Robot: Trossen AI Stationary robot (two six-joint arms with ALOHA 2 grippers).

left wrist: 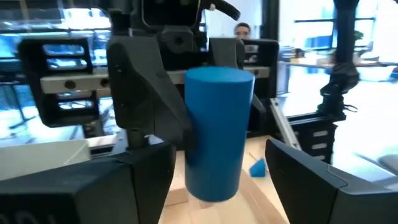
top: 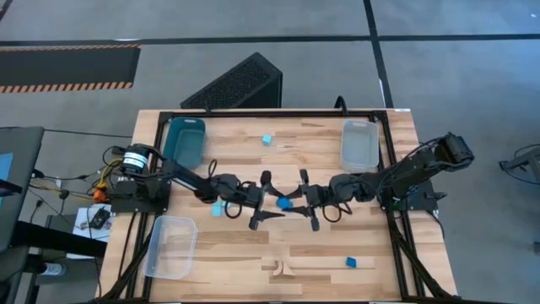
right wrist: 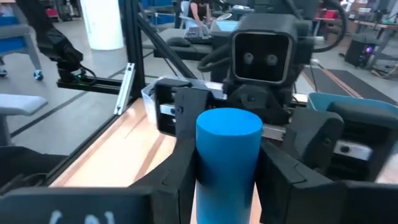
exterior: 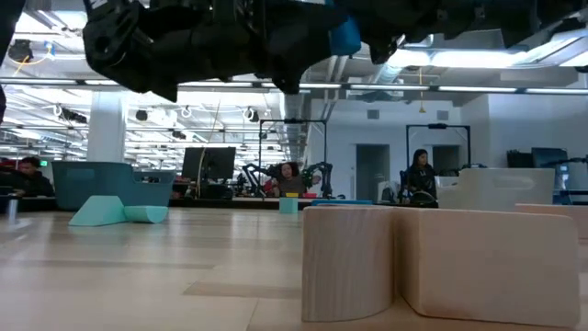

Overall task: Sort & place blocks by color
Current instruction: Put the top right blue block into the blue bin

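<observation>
A dark blue cylinder block [top: 284,203] is in the air over the middle of the table, between both grippers, and fills the wrist views [left wrist: 217,130] [right wrist: 228,155]. My right gripper [top: 297,203] [right wrist: 229,177] reaches in from the table's right and is shut on it. My left gripper [top: 273,204] [left wrist: 221,186] comes from the left, open, with one finger on each side of the block and a gap showing on one side. In the low view the block [exterior: 345,37] hangs high under the dark arms. My right gripper pinches the cylinder's curved side [right wrist: 205,180] between its two fingers [right wrist: 184,168], one on each side. The fingers come level from the table's right. The block stands upright in the hold, lifted clear of the table.
A teal tray [top: 184,139] sits far left, a clear tray [top: 360,145] far right, another clear tray [top: 171,247] near left. Loose turquoise blocks [top: 267,139] [top: 217,209], a blue block [top: 351,263] and wooden blocks [top: 278,268] [exterior: 441,262] lie around.
</observation>
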